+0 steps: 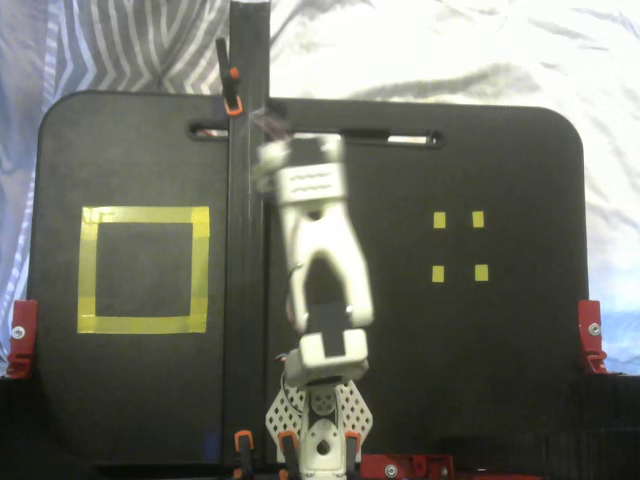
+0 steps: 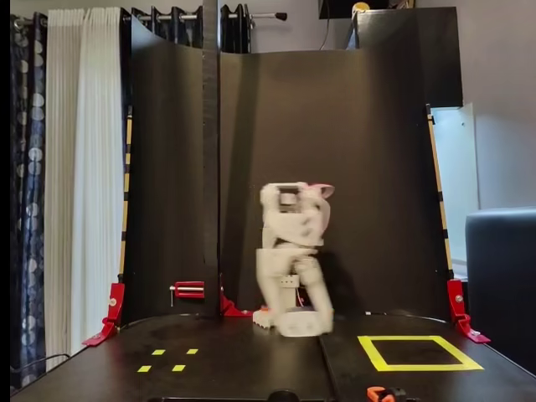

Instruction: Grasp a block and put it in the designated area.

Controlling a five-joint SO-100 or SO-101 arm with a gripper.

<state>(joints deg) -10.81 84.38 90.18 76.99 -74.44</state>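
Note:
The white arm stands mid-board and is blurred by motion in both fixed views. My gripper [image 1: 270, 128] points down at the board, raised above it; in the other fixed view the gripper [image 2: 316, 191] sits at the bottom of the folded arm. The dark navy block is between the gripper's jaws. The designated area, a hollow square of wide yellow tape [image 1: 145, 215], lies on the left of the board, well away from the gripper. It also shows at the lower right in the other fixed view [image 2: 419, 366].
Four tiny yellow tape squares [image 1: 459, 246] lie on the right of the black board and also show in the other fixed view [image 2: 167, 359]. A black vertical post [image 1: 246, 250] with orange clamps stands just left of the arm. Red clamps [image 1: 592, 335] hold the board's edges.

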